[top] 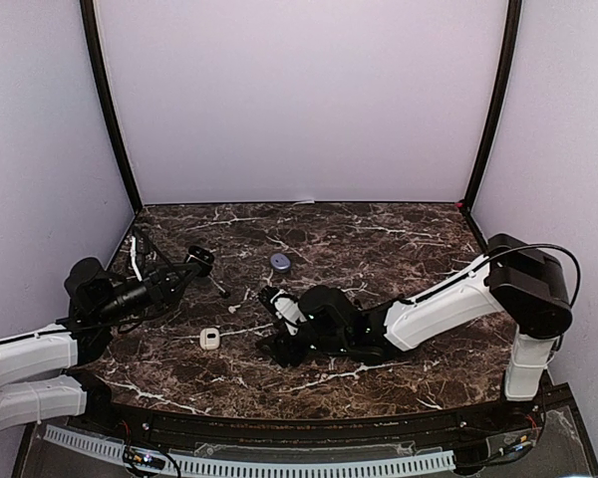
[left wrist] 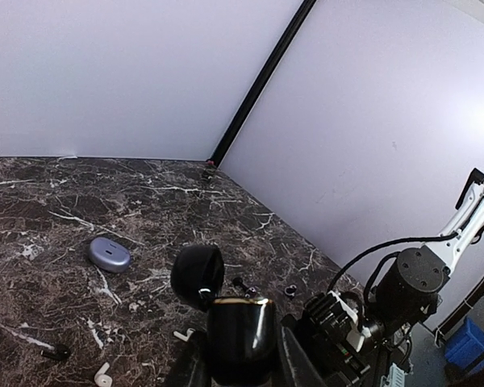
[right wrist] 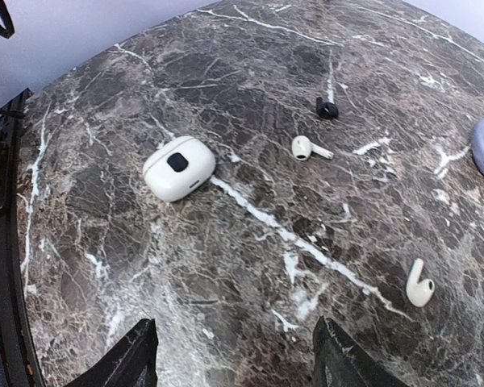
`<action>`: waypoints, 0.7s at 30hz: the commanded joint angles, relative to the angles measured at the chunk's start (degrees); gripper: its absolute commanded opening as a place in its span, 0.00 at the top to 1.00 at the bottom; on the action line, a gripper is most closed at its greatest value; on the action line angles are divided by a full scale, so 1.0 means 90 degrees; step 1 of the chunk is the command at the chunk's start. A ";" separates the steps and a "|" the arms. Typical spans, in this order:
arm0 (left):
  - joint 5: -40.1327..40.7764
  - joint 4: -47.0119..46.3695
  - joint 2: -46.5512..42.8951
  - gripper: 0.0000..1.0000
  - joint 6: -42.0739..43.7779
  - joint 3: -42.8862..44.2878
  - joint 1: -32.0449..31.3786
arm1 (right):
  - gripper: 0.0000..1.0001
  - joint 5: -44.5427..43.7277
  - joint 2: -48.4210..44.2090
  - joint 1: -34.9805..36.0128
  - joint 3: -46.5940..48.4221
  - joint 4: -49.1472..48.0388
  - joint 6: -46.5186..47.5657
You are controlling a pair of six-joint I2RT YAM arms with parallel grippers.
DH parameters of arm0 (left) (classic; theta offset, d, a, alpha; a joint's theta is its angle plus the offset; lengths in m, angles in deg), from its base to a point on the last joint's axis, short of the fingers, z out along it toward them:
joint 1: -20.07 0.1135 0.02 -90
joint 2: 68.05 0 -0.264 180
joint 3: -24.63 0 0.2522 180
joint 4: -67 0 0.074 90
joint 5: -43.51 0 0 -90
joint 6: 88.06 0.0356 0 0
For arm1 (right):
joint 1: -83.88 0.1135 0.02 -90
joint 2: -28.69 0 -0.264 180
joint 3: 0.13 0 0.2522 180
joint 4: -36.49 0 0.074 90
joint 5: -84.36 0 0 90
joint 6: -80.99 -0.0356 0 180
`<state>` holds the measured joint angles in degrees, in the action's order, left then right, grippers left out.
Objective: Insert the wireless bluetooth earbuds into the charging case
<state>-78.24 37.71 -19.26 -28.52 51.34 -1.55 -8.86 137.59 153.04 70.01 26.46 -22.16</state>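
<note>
Okay, left gripper clamps the black case, lid open to receive, toward the left edge of the table, while right gripper hangs jaws apart over loose white earbuds mid-table.

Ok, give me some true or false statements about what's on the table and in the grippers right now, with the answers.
1. The left gripper is shut on a black charging case whose lid stands open. True.
2. The right gripper holds a white earbud. False: its jaws are open and empty, and the white earbuds lie loose on the table.
3. The white case lies open. False: it lies closed on the table.
4. A lavender case lies on the table, apart from both grippers. True.
</note>
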 commanded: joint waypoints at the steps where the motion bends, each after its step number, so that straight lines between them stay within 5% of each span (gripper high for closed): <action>1: -0.0348 -0.0777 0.0123 0.76 0.0178 -0.0266 0.0030 | 0.35 -0.0564 -0.0492 -0.0086 -0.0358 0.0102 0.0005; 10: -0.1258 -0.2469 0.1412 0.76 0.0172 -0.0441 -0.0185 | 0.39 -0.0720 -0.1581 -0.0827 -0.1175 0.0788 -0.0390; 21: -0.2008 -0.2981 0.2679 0.76 0.1351 -0.0035 -0.1225 | 0.45 -0.0810 -0.3076 -0.1854 -0.2110 0.1935 -0.0918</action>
<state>-91.14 17.76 3.08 -20.04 50.11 -12.02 -15.66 112.93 138.68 53.97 40.17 -27.36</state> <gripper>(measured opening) 0.272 0.558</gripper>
